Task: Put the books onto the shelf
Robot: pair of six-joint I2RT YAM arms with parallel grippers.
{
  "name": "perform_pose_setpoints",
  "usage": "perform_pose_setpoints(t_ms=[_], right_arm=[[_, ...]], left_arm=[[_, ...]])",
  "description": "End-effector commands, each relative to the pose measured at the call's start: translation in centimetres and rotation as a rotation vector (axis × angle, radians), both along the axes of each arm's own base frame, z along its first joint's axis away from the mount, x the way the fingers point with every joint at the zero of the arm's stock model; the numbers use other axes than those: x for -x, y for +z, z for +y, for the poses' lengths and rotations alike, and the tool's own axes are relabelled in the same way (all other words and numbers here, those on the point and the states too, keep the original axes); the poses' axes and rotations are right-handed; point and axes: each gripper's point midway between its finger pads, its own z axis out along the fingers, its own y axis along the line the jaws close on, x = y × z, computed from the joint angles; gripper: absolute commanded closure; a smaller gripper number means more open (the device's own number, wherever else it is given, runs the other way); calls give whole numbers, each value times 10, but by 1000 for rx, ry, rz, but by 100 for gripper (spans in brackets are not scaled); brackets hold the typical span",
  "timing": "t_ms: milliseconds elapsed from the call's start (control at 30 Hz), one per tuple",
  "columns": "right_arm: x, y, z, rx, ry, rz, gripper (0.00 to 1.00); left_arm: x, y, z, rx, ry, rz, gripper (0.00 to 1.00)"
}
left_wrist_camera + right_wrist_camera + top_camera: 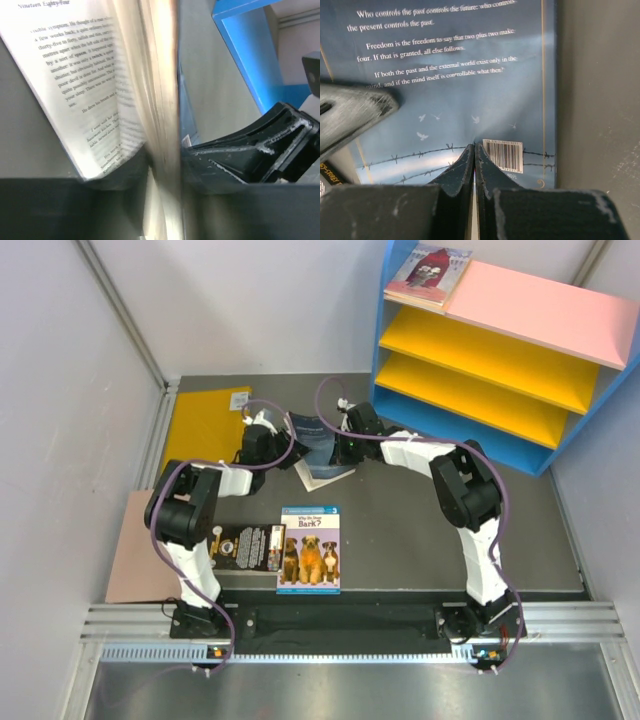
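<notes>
**K:** Right pincer fills the bottom of its own cam. Fingers are pressed together with nothing between them, tips at the back cover of the dark navy book, just beside the barcode. Glossy cover: white text, birds, barbed wire.

**M:** Left wrist cam gives the other side. Matte printed pages, fanned apart. Left pincer pinches the page block edge-on. Blue side of the shelf is behind it.

**K:** Overhead only: both arms meet at that book, mid-surface, far side. It's raised between them, its own pale open pages showing below.

**M:** Other books?

**K:** Flat near the left arm base, side by side: dog book and black book. The red-and-white book lies on the shelf's pink top board, left end.

**M:** Edges, room?

**K:** Yellow sheet is far left, pinkish board at the left edge. The surface is dark grey and scuffed. An open stretch runs from the right arm to the shelf front, far right corner.
</notes>
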Motion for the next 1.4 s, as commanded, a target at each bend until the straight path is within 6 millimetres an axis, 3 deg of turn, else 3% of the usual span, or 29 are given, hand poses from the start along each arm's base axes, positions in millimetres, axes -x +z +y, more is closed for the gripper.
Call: perform_pose_setpoints(t_ms=[0,67,167,267,300,367,400,500,667,933,1167,1233,1267,1300,1367], right_arm=[[41,-56,-8,111,58,155,100],[39,-52,-13,121,47,131,100],[35,-24,-23,131,23,28,93],[34,16,-50,207,-39,-122,63],[40,40,-57,233,-41,-193,47],[43,56,-76,328,-89,-268,33],[52,75,-79,354,-76,-325,22],[69,96,-101,487,-119,-428,1],[90,111,-129,624,-189,-532,0],[111,91,-154,686,-224,-517,0],[118,102,-153,449,-232,-507,0],[112,103,-168,363,-282,-462,0],[115,115,-159,238,-241,-461,0],[109,113,-175,197,-290,-435,0],[112,131,-172,56,-257,-451,1]], left_arm=[[1,28,-40,97,-137,-76,100],[2,29,-39,94,-130,-73,100],[4,34,-36,64,-128,-74,100],[5,42,-34,45,-130,-61,100],[6,42,-34,43,-136,-48,100],[4,54,-38,54,-149,-56,100],[5,58,-39,64,-160,-53,100],[6,72,-45,104,-181,-44,100],[7,93,-53,164,-215,-26,100],[12,119,-68,319,-295,-34,100],[27,145,-74,356,-408,-97,100],[33,147,-74,331,-442,-126,100],[36,146,-73,323,-451,-132,100],[39,145,-73,315,-463,-140,100],[46,138,-72,294,-490,-149,100]])
